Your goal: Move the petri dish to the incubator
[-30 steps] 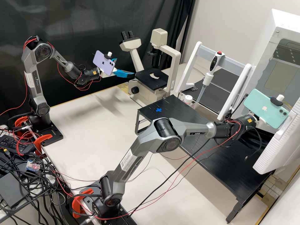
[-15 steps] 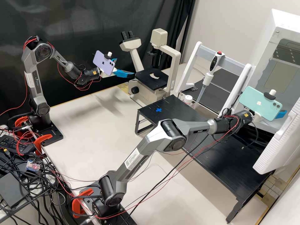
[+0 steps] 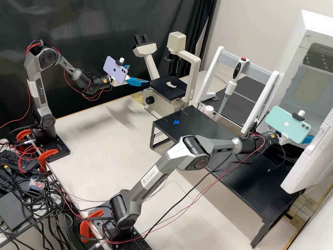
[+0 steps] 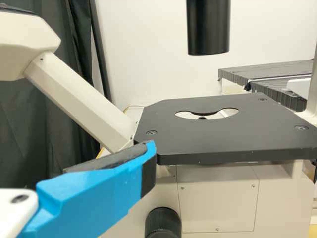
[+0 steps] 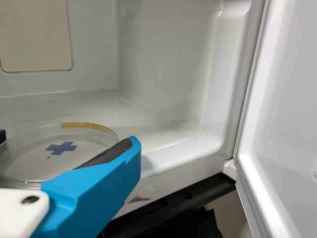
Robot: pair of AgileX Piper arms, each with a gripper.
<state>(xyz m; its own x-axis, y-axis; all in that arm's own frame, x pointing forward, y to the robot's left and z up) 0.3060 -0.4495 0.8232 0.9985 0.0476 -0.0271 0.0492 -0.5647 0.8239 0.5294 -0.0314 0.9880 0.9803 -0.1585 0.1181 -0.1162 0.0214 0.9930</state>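
The right gripper (image 5: 67, 138) has just dipped at the right of the scene, so the petri dish (image 5: 29, 166) seems near its set-down. The dish sits between its fingers, apparently pinched, over a blue cross (image 5: 61, 148) inside the incubator (image 3: 295, 62). Farther left, the left gripper (image 3: 139, 74) is spread beside the microscope (image 3: 170, 88).

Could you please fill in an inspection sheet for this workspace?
Surface: blue cross on the black bench.
Job's things: petri dish inside the incubator, above a blue mark; whether it rests on the floor, cannot tell.
Clutter: grey box among the cables.
Grippers: left hand open near the microscope; right hand at the dish.
Cables: tangled cables near the arm bases.
Surroundings: black curtain; spills, nothing seen.
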